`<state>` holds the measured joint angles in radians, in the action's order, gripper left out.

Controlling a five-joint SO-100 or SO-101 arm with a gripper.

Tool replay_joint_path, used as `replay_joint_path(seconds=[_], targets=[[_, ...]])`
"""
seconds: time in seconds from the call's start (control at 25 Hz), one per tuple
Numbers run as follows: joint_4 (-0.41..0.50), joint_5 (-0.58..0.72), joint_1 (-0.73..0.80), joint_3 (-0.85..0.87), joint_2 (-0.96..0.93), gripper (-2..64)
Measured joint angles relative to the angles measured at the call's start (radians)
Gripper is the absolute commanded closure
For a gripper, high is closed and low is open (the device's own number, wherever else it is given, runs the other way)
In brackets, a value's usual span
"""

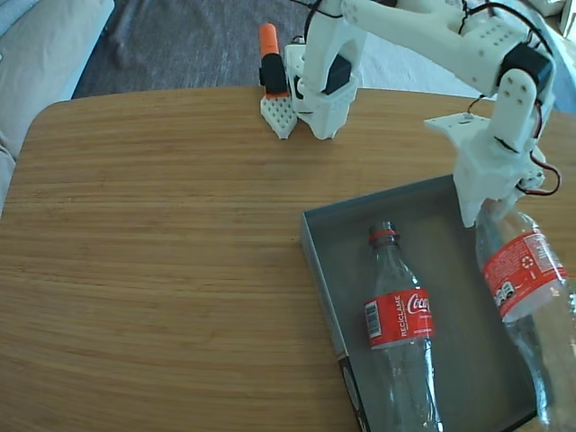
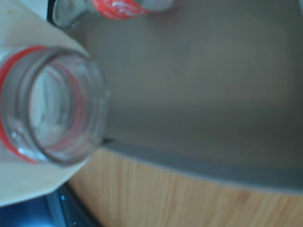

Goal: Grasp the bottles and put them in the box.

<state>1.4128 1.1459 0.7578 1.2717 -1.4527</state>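
Observation:
One clear bottle [image 1: 399,317] with a red label lies lengthwise in the grey box [image 1: 315,261], its neck toward the arm. A second bottle [image 1: 526,286] hangs tilted over the box's right side, with my white gripper [image 1: 480,214] shut on its neck. In the wrist view the held bottle's open mouth with its red ring [image 2: 92,101] fills the left, pressed against a white finger [image 2: 23,184]. Behind it lie the box floor [image 2: 199,80] and, at the top edge, the other bottle's label [image 2: 118,7].
The arm's white base [image 1: 324,85] stands at the table's far edge beside an orange-and-white clamp piece [image 1: 273,72]. Bare wooden tabletop [image 1: 153,252] spreads to the left of the box. Grey carpet and a pale sofa edge [image 1: 36,45] lie beyond the table.

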Motion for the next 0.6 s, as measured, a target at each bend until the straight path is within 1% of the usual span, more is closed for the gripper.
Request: replay_joint_path(seconds=[0.24, 0.6], targets=[[0.000, 0.029, -0.078, 0.110, 0.000, 61.8], [0.015, 0.028, -0.067, 0.176, 0.000, 61.8]])
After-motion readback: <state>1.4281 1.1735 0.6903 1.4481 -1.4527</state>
